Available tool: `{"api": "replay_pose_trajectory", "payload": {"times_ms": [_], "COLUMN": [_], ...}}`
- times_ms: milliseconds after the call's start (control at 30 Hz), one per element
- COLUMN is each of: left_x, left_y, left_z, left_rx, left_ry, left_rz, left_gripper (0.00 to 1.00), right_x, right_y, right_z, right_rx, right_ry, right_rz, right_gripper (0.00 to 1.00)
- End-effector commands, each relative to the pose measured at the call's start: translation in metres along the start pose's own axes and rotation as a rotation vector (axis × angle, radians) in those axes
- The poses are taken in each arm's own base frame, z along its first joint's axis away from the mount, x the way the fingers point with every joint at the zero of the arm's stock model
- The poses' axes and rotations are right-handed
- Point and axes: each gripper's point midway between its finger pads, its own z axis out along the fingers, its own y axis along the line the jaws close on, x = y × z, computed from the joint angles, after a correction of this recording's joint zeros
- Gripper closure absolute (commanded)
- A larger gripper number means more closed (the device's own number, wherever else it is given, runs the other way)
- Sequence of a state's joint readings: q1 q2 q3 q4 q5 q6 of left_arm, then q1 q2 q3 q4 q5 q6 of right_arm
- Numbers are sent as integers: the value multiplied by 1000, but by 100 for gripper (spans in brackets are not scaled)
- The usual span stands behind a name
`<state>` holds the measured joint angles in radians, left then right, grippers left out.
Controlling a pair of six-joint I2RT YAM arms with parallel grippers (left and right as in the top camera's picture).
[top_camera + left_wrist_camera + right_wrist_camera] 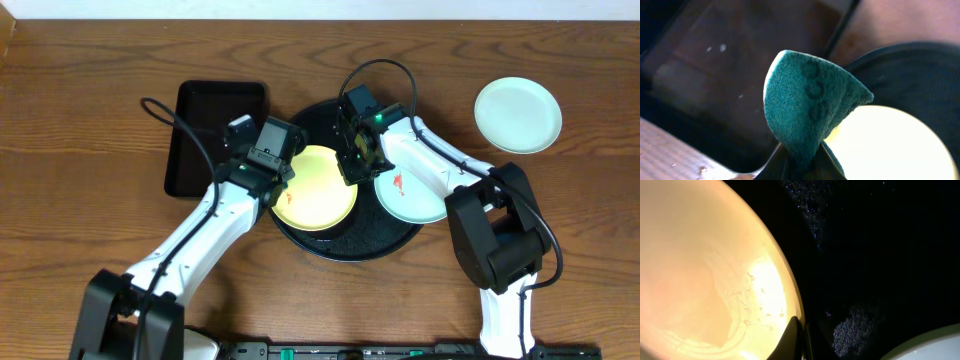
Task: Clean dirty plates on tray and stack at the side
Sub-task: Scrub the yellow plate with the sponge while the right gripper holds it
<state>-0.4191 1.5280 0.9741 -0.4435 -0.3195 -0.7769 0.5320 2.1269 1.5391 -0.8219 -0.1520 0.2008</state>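
A yellow plate [318, 190] lies on the left half of the round black tray [345, 245]. My right gripper [352, 170] is shut on its right rim; in the right wrist view its fingers [794, 335] pinch the edge of the wet yellow plate [705, 265]. My left gripper [280, 185] is at the plate's left edge, shut on a folded green sponge [807, 110] that stands up over the yellow plate [890, 145]. A mint-green plate [412, 192] with a red-orange smear lies on the tray's right. Another mint-green plate [517, 115] sits on the bare wood at the far right.
A smaller rectangular black tray [215, 135] lies left of the round tray, close behind my left wrist. Brown wood tabletop [90, 120] surrounds both trays. The round tray's dark floor [880, 255] shows beside the yellow plate, with the mint plate's rim [935, 347] at the corner.
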Motion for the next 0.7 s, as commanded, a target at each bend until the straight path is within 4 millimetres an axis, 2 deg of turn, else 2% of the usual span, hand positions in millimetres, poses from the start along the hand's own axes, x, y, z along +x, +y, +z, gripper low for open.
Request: {"api": "replay_pose_trajectory", "payload": {"times_ms": [0,133,333,467,567,667], "left_x": [5,19,52,75,83,85], "left_y": [-16,-45,-56,-44,-33,-13], "left_z": [-2,4,29,58,71,83], "left_rx": [94,226,256,176,116,10], "left_ry": [39,127,258,318,323,297], "left_rz": [4,-3,14,29,41,64], "left_gripper": [92,92,92,92,92,92], "right_x": [-1,-1,-1,-1,-1,-1], "right_y": [-18,-18,-18,-18,-18,-19], "right_z": [-4,-4,-4,-4,-4,-4], "right_rx": [76,76,76,76,76,76], "right_ry": [-7,-6,-6,-6,-6,-6], "right_rz": [0,0,0,0,0,0], "right_gripper": [99,99,99,99,98,99]}}
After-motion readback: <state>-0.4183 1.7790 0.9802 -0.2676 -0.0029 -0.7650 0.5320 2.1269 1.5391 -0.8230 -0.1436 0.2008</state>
